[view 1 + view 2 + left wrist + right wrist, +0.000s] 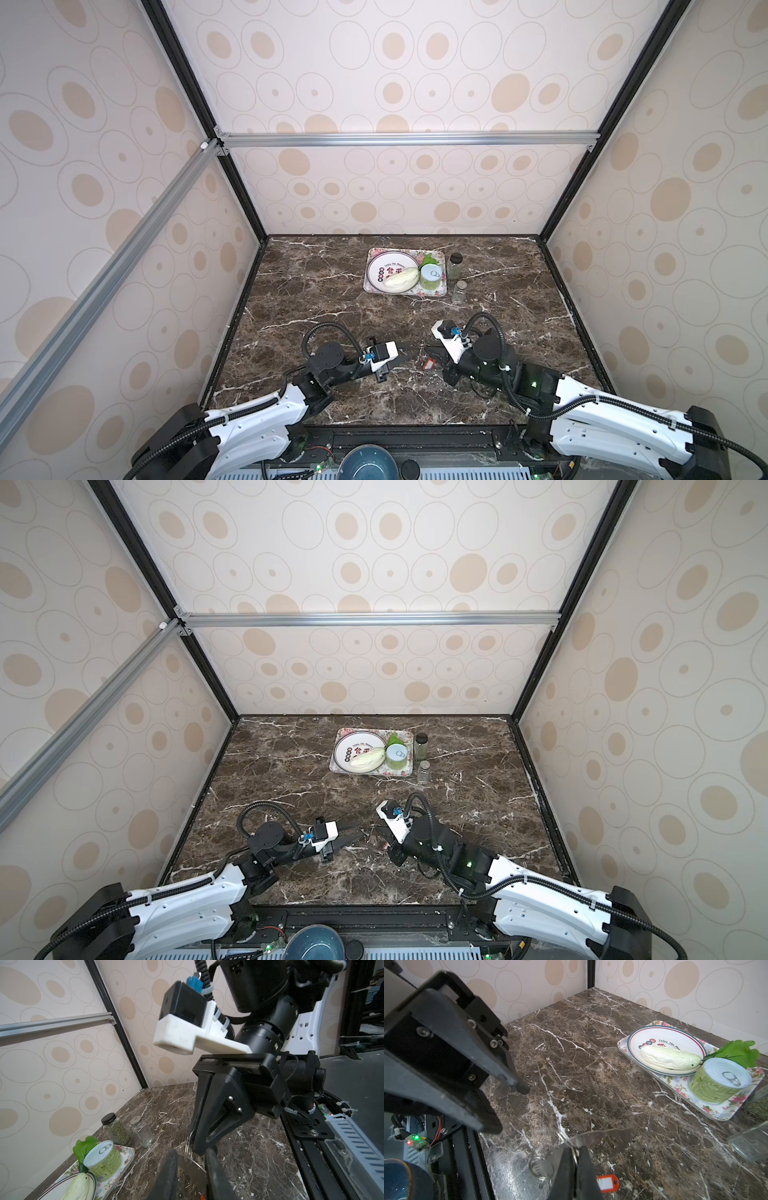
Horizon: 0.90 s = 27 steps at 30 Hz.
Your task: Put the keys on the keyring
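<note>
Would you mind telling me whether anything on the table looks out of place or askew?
Nothing looks spilled, toppled or damaged. The only stray item is the red-orange key tag, lying flat on the tabletop beside the keyring, which the right gripper holds with jaws shut.

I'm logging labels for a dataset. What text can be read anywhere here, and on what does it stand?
"Enjoy The M", on the white plate; the rest is hidden behind the pale vegetable.
Red characters on that plate: too blurred to read.
Green can: print too small to read.
Red-orange key tag: its white label is blank.
</note>
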Available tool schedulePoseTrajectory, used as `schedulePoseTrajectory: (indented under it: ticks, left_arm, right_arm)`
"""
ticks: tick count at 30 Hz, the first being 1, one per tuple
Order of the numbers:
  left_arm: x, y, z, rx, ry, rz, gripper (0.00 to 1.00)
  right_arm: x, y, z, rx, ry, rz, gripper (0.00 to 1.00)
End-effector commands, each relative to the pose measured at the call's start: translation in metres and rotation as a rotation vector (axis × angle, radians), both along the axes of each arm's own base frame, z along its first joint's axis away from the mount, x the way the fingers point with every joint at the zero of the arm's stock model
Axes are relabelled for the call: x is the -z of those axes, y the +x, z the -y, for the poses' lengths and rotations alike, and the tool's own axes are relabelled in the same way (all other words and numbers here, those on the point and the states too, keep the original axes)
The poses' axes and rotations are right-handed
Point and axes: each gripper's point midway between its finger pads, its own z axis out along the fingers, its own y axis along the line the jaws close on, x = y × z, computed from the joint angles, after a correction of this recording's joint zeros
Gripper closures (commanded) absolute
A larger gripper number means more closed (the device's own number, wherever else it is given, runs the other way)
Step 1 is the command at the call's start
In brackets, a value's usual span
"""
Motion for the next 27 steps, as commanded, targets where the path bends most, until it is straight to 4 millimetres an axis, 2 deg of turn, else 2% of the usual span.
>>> schedulePoseTrajectory:
  ticks: [1, 27]
  left_arm:
    - [-0.014, -0.002, 0.007, 0.031, 0.003, 0.034, 0.76]
    - [0.002, 0.005, 0.025, 0.068, 0.118, -0.026, 0.80]
  right_arm:
    - [-0.004, 0.000, 0.002, 0.000, 0.013, 0.019, 1.00]
    - [0.001, -0.007, -0.010, -0.069, -0.018, 0.000, 1.00]
